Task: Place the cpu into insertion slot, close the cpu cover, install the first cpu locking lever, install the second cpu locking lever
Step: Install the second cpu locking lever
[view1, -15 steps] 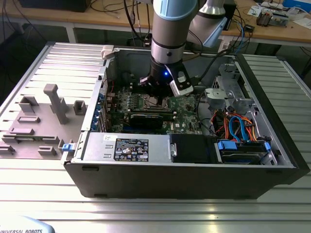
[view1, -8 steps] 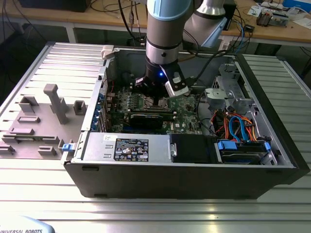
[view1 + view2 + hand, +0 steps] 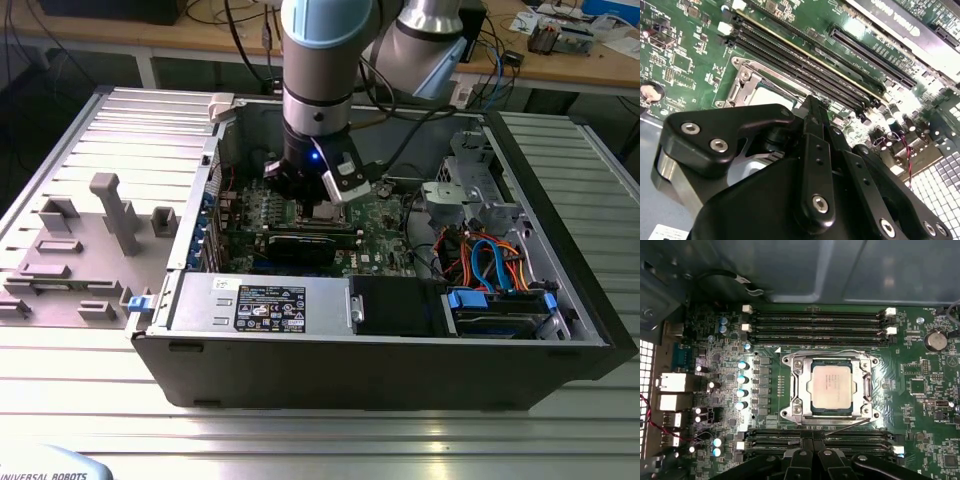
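I had the black gripper (image 3: 812, 460) low inside the open computer case, just beside the socket; fingers together, holding nothing that I could see. The dull silver-grey square cpu (image 3: 831, 388) sat in the silver-rimmed insertion slot (image 3: 866, 367) ahead of the fingertips, with the thin silver cpu cover (image 3: 797, 390) closed around it. I judged the lever steps in hand: a thin wire lever (image 3: 850, 424) near the fingertips looked unlatched.

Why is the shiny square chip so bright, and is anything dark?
In the first wrist view, the cpu glares pale under light from above. In the second wrist view, the gripper blocks much of it, dark and close. In the exterior view, the computer case looks dim inside.
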Robot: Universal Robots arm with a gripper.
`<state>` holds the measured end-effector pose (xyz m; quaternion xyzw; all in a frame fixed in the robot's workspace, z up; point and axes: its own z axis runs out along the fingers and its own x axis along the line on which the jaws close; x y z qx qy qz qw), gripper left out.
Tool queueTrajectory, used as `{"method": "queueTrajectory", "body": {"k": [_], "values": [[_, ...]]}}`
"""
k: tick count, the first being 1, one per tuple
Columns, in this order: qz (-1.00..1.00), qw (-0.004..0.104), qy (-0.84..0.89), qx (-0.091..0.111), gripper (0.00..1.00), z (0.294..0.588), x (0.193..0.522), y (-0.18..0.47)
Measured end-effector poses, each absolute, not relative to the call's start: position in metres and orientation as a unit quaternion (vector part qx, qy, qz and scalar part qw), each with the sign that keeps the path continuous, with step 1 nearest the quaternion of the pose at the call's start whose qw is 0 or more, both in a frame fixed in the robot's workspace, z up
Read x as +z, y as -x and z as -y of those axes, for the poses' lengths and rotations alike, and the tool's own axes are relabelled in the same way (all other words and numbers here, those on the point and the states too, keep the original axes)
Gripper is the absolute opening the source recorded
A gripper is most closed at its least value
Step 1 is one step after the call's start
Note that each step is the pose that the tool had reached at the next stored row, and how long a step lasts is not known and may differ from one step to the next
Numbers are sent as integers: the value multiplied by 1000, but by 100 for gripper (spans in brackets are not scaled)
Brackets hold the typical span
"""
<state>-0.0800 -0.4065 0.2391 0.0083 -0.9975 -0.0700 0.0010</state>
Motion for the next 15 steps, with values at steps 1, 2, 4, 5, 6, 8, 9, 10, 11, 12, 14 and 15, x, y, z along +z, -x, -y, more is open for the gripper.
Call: {"method": "queueTrajectory", "body": {"k": [1,2,4,5,6,8,9,10,11,12,14,15], "values": [[997,1,-8,-72,11,407,239,80],[997,1,-8,-74,11,408,238,80],[997,1,-8,-80,11,410,236,81],[997,1,-8,-81,11,411,235,82],[997,1,-8,-83,11,411,233,83],[996,1,-8,-85,11,412,231,85],[996,1,-8,-86,11,412,229,85],[996,1,-8,-87,11,413,228,86],[996,1,-8,-88,11,413,227,87],[996,1,-8,-89,11,413,226,87],[996,1,-8,-92,11,413,223,89],[996,1,-8,-93,11,414,221,90]]}}
